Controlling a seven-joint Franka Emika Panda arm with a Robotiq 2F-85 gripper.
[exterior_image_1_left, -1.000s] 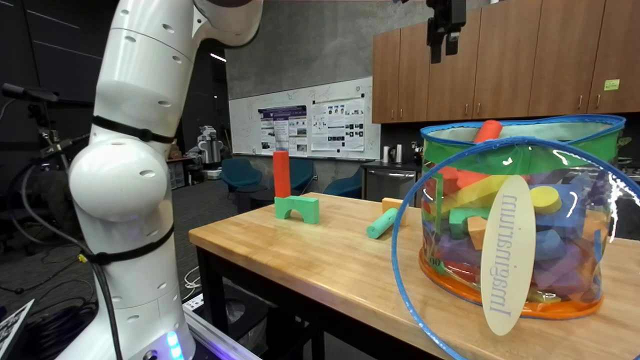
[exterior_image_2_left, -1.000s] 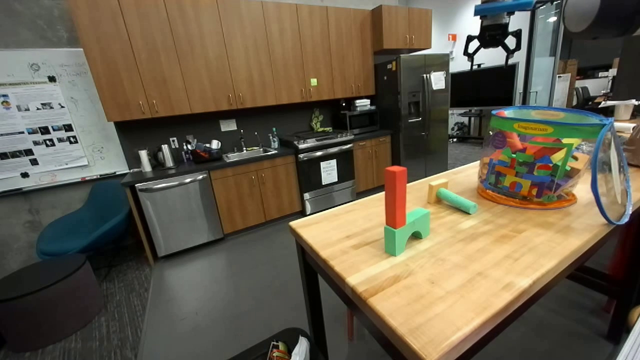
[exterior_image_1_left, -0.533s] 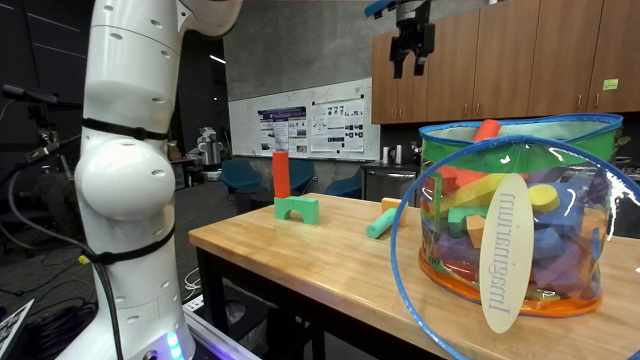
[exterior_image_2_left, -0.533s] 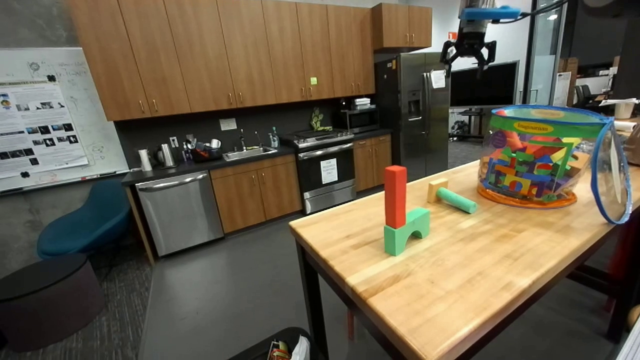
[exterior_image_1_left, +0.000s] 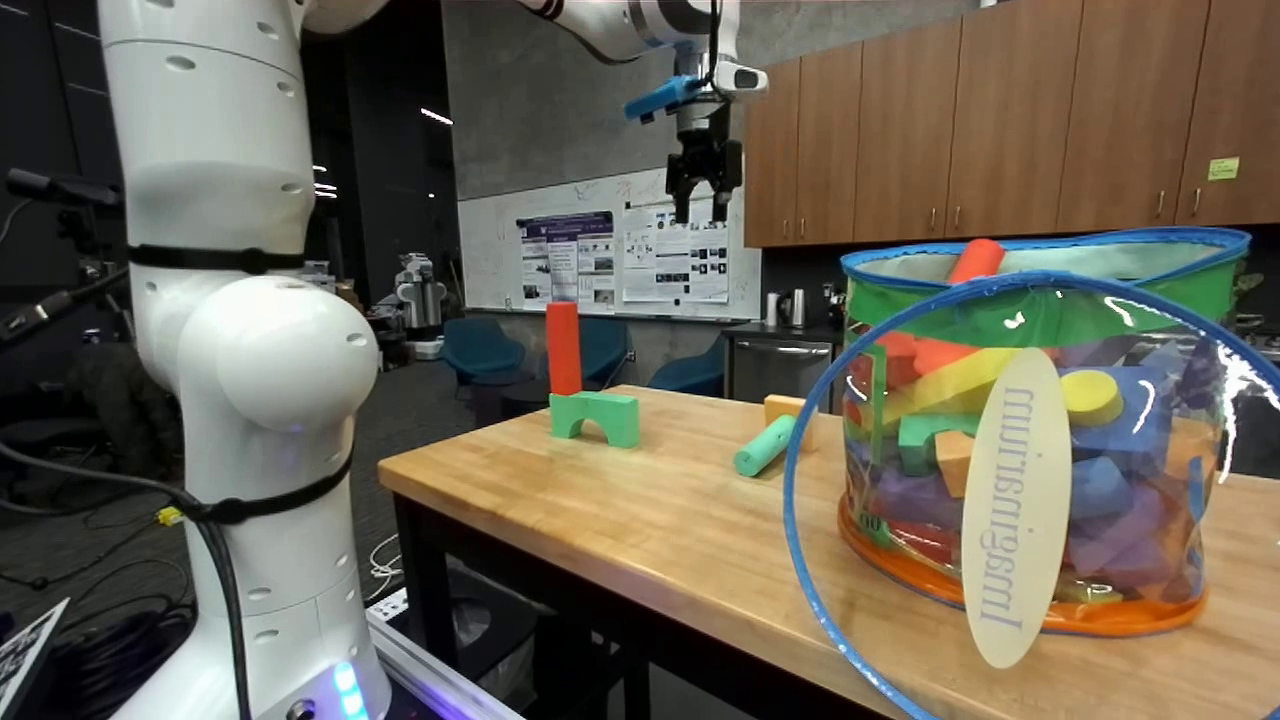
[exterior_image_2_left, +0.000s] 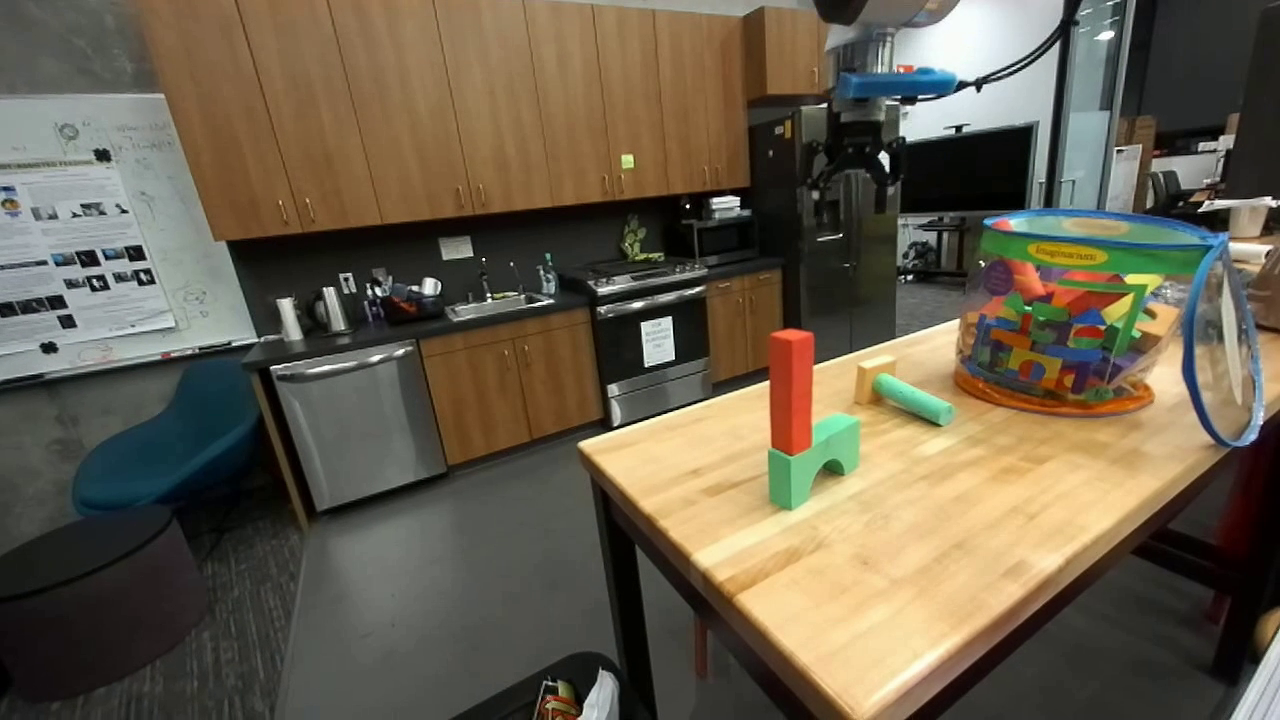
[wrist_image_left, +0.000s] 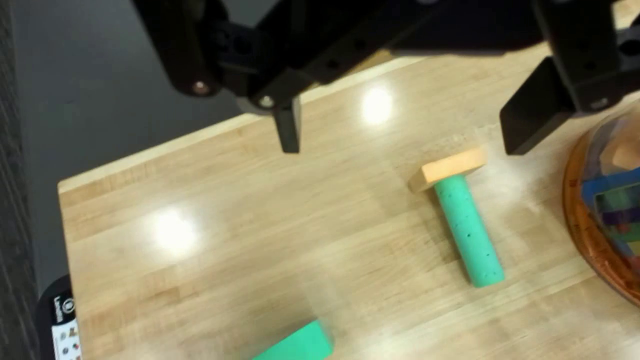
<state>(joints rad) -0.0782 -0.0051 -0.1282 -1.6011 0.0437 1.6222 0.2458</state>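
Well below my fingers (wrist_image_left: 532, 110), a green cylinder (wrist_image_left: 470, 232) lies on its side on the wooden surface (exterior_image_2_left: 900, 590), one end meeting an orange block (wrist_image_left: 455, 164). I have the fingers spread, high above both. Lower than them too, near the cylinder, sits a clear tub (wrist_image_left: 575, 215) packed with colourful blocks (exterior_image_2_left: 1065, 335), its round lid (exterior_image_1_left: 1016, 510) open. On the cylinder's other side, likewise below my fingers, a green arch (exterior_image_2_left: 800, 480) carries an upright red block (exterior_image_2_left: 791, 392) at one end. Farther off, past my fingers, hang wooden cupboards (exterior_image_2_left: 500, 110).
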